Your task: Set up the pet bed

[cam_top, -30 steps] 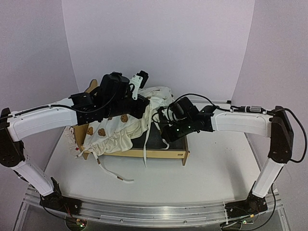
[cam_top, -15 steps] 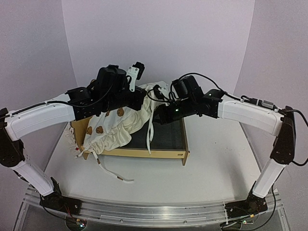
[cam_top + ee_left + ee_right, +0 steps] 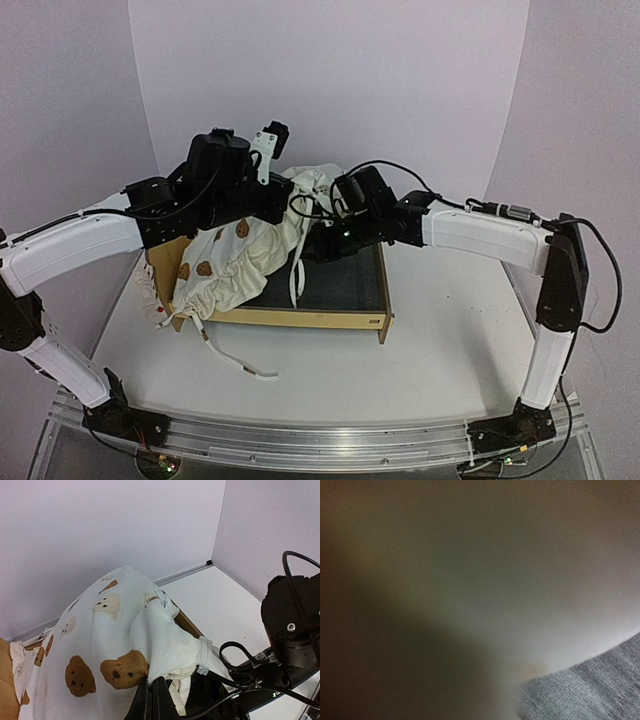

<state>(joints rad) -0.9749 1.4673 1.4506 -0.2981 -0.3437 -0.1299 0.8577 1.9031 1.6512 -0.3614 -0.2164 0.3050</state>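
**Bear-print cushion held up over the pet bed by both arms**

The pet bed [image 3: 300, 320] stands on the worktop [image 3: 450, 340], set back toward the far edge and closer to the left edge than the right. Its long plywood rail runs parallel to the near edge. Inside the frame, the right half of the dark grey felt base [image 3: 340, 285] lies bare. The left half is covered by the cream bear-print cushion [image 3: 240, 255], which bunches over the left end and spills past the near-left corner of the frame. One of the cushion's ties [image 3: 235, 360] trails loose across the worktop toward the near edge. Another hangs down over the felt.

The left gripper [image 3: 152, 682] is above the far side of the bed. Its fingers are pressed fully together on a fold of the cushion, lifting the cloth into a peak.

The right gripper [image 3: 318, 240] reaches in from the right to the cushion's raised right edge, over the felt. Its fingers are closed, and it appears to pinch that edge. Its own camera shows only blurred cream cloth close against the lens and a corner of grey felt.
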